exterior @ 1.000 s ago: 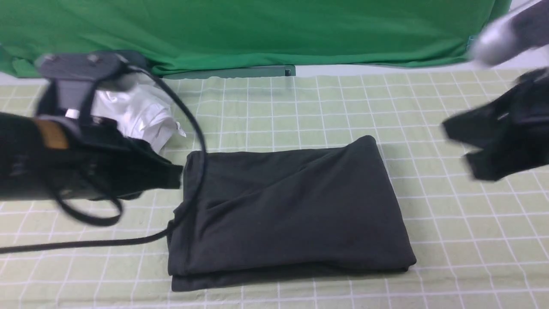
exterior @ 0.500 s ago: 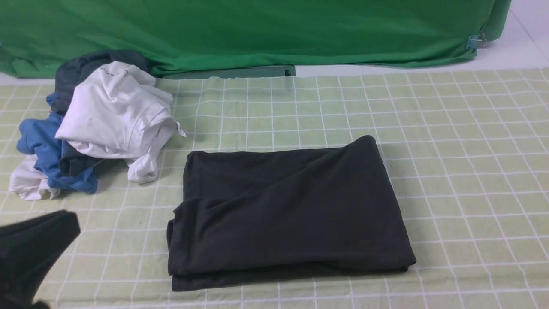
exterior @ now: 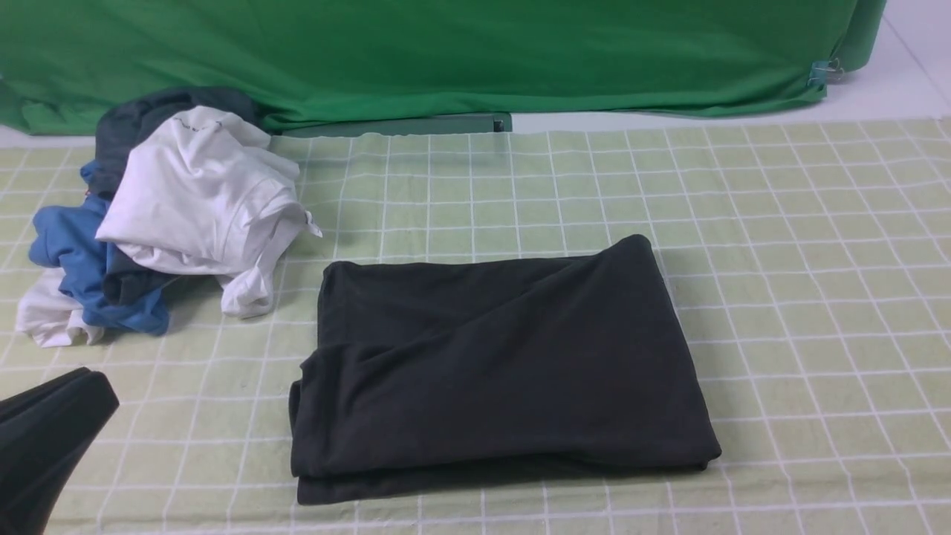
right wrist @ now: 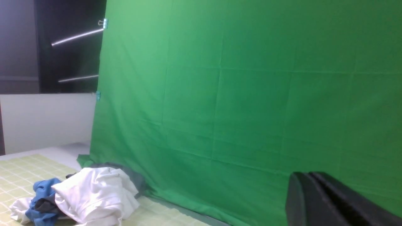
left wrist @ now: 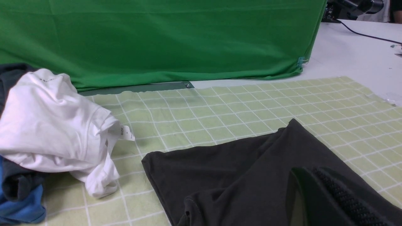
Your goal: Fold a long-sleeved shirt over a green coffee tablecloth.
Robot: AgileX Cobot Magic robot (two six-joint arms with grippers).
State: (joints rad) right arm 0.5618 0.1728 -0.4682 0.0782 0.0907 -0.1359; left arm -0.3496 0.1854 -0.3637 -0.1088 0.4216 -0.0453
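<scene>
The black long-sleeved shirt (exterior: 494, 364) lies folded into a thick rectangle in the middle of the green coffee tablecloth (exterior: 802, 245), a pale yellow-green cloth with white grid lines. Its folded edges also show in the left wrist view, the shirt (left wrist: 226, 182) filling the lower middle. My left gripper (exterior: 93, 390) is raised well above the table at the front left corner, shut and empty, well clear of the shirt; up close it (left wrist: 309, 175) shows pressed-together fingers. My right gripper (right wrist: 306, 179) is out of the front view; its wrist view shows it shut and empty, raised against the green backdrop.
A heap of white, blue and grey garments (exterior: 171, 215) lies at the back left of the tablecloth. A deep green backdrop cloth (exterior: 446, 52) hangs along the far edge, clipped at its right corner (exterior: 821, 72). Bare white table (exterior: 906, 82) lies beyond the cloth's right end.
Both arms have pulled back off the shirt: the left from beside its left edge to the front left corner, the right from the far right out of the front view. The shirt stays still.
</scene>
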